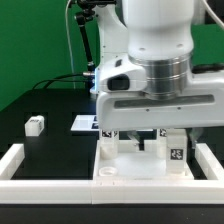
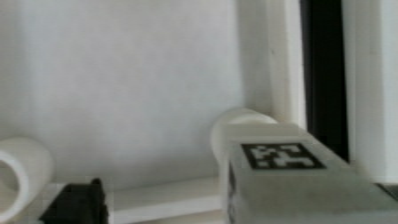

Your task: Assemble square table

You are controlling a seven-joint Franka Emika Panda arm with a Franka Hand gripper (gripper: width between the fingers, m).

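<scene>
Gripper [image 1: 150,142] open wide, empty, lower centre of exterior view, over tabletop [image 1: 128,172]. Tagged leg [image 1: 176,150] between its fingers; loose leg [image 1: 35,125] far left on black table [image 1: 55,142].

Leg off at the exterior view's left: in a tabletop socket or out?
Out. The leg lies alone on the black table, clear of the tabletop, with nothing touching it.

My arm [image 1: 160,28]: smooth white cylindrical shell, shiny silver metal wrist ring [image 1: 160,72], broad white flange beneath, black cables [image 1: 74,35] running behind.
</scene>
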